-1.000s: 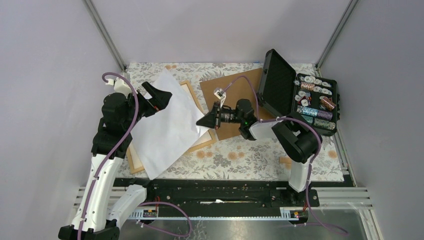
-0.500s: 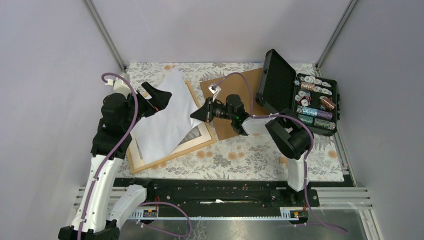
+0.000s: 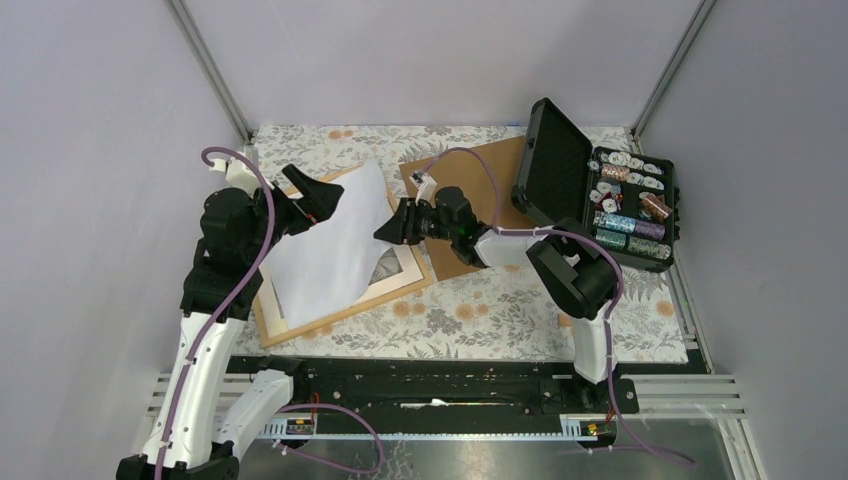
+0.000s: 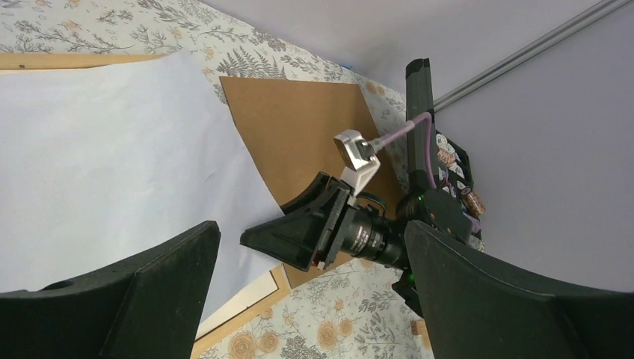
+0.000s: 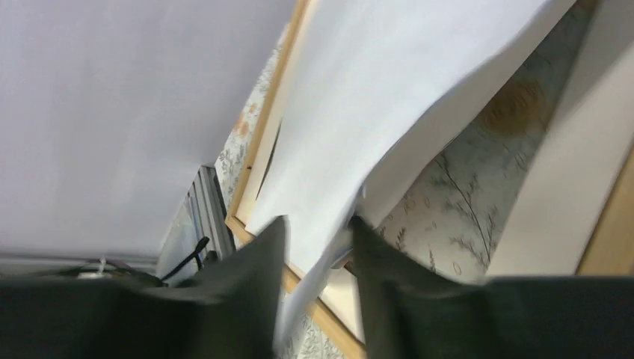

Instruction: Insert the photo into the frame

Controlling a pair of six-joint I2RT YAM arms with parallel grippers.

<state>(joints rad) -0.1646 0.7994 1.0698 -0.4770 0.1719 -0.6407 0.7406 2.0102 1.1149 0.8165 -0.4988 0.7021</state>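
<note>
The photo [image 3: 335, 245] shows only its plain white back. It is lifted and tilted over the left part of the light-wood frame [image 3: 345, 312], which lies flat on the floral cloth with a cream mat [image 3: 408, 268] in it. My right gripper [image 3: 385, 232] is opening at the photo's right edge; in the right wrist view the sheet [image 5: 389, 90] runs down between the fingers [image 5: 247, 299] above the frame rail [image 5: 321, 315]. My left gripper [image 3: 315, 200] is open and empty at the sheet's far left corner. Its wrist view shows the sheet [image 4: 112, 164] and the frame corner [image 4: 250, 319].
A brown backing board [image 3: 490, 180] lies right of the frame, under the right arm. An open black case [image 3: 600, 195] with several small colourful items stands at the far right. Grey walls and metal posts enclose the table.
My right gripper has moved left and farther back with the photo's edge, coming lower and uncovering the mat's right side. The left arm has barely moved.
</note>
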